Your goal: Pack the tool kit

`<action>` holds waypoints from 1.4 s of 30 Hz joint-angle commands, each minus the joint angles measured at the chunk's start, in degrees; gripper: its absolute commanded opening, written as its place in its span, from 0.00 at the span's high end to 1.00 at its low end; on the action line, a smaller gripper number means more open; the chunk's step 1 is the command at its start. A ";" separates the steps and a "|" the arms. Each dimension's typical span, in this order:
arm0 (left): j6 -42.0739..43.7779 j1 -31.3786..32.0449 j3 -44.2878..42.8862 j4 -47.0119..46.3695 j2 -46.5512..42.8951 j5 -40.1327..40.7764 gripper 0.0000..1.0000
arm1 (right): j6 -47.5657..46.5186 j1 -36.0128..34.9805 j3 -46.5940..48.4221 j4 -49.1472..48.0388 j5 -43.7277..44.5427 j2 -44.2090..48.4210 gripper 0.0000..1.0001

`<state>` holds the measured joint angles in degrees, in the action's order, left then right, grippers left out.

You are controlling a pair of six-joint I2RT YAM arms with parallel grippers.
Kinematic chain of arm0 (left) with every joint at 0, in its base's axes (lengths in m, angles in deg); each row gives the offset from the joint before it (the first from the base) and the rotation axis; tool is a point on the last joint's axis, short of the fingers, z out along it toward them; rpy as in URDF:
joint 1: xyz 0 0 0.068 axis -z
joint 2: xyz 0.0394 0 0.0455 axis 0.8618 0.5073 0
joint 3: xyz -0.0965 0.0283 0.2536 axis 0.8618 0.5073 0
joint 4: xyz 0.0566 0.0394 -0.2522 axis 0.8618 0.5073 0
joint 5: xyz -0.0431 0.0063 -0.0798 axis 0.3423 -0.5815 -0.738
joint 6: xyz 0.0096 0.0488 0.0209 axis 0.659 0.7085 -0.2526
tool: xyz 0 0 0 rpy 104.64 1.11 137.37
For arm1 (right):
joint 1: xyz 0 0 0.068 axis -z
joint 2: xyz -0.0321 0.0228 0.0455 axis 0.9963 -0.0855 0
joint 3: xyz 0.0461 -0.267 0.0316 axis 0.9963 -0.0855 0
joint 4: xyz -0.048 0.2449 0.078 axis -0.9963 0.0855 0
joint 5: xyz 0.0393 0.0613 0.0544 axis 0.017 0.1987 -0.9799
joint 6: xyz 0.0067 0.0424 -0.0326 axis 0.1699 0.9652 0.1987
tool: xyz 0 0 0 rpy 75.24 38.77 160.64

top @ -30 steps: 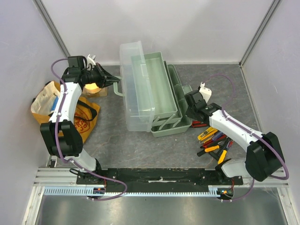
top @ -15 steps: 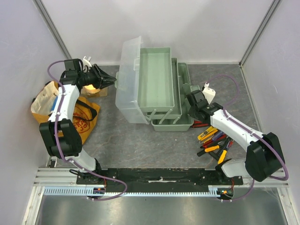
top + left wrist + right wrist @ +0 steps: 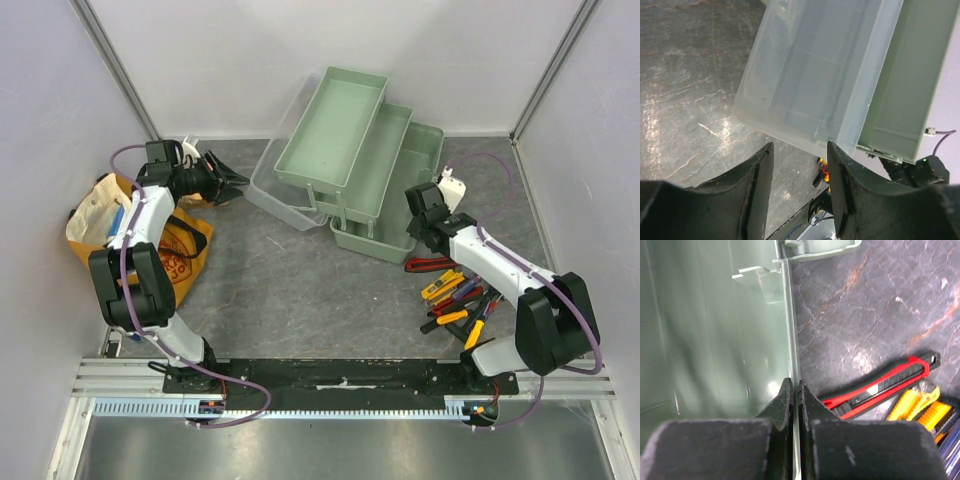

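Note:
The sage-green toolbox point(image 3: 372, 232) lies open, its cantilever trays point(image 3: 335, 125) fanned toward the back wall. Its translucent lid point(image 3: 272, 186) rests on the left. My left gripper point(image 3: 238, 182) hangs open a little left of the lid, with nothing between its fingers point(image 3: 760, 190); the lid point(image 3: 815, 75) fills the left wrist view ahead of it. My right gripper point(image 3: 415, 232) is shut on the thin right wall of the toolbox point(image 3: 789, 315). Hand tools point(image 3: 458, 298) lie in a heap at the right. A red utility knife point(image 3: 880, 387) lies just beside the right gripper point(image 3: 795, 387).
A yellow-orange cloth bag point(image 3: 185, 252) sits under the left arm by the left wall. Yellow-handled tools point(image 3: 922, 407) lie past the knife. White walls close in the back and both sides. Grey stone tabletop point(image 3: 290, 290) shows in front of the toolbox.
The lid swung down to the left and the trays fanned out toward the back. My left gripper let go of the lid and opened. The right gripper stayed shut on the box wall.

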<state>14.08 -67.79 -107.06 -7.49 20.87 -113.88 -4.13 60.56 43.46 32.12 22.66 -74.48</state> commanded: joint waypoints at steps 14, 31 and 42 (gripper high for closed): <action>2.14 0.63 1.72 1.86 -4.39 18.17 0.45 | -33.97 11.87 0.52 -15.20 -27.46 -5.56 1.00; 2.50 0.63 2.51 3.97 -8.86 27.40 0.36 | -30.48 13.11 13.17 -14.94 -32.06 -10.67 1.00; 5.57 0.45 -1.01 8.36 -14.23 35.40 0.09 | -19.06 13.20 17.13 -3.70 -7.00 3.84 0.41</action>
<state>16.14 -67.27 -105.18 -1.28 9.74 -84.09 -28.12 73.48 56.18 23.09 3.71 -76.43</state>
